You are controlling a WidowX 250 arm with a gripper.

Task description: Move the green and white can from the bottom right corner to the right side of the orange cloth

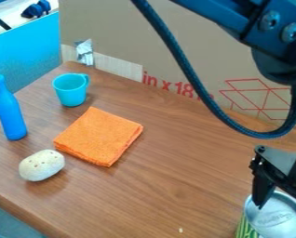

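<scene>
At the right edge, low in the view, the black gripper (276, 173) hangs partly cut off by the frame. Directly beneath it is a can (276, 217) with a silver lid and a green patterned side, and the gripper overlaps the lid's upper left part. Whether the two touch is unclear. Left of centre lies a folded orange cloth (99, 135). A pale, speckled oval object (42, 165) rests at the cloth's lower left. Behind the cloth stands a turquoise cup (70, 89), and a blue bottle (10, 109) is upright at the far left.
The brown wooden table (169, 186) is backed by a cardboard panel (175, 56) with red print. A blue panel (26, 51) stands at the upper left. From the arm at the upper right, a thick dark cable (197, 88) loops down above the table's right part.
</scene>
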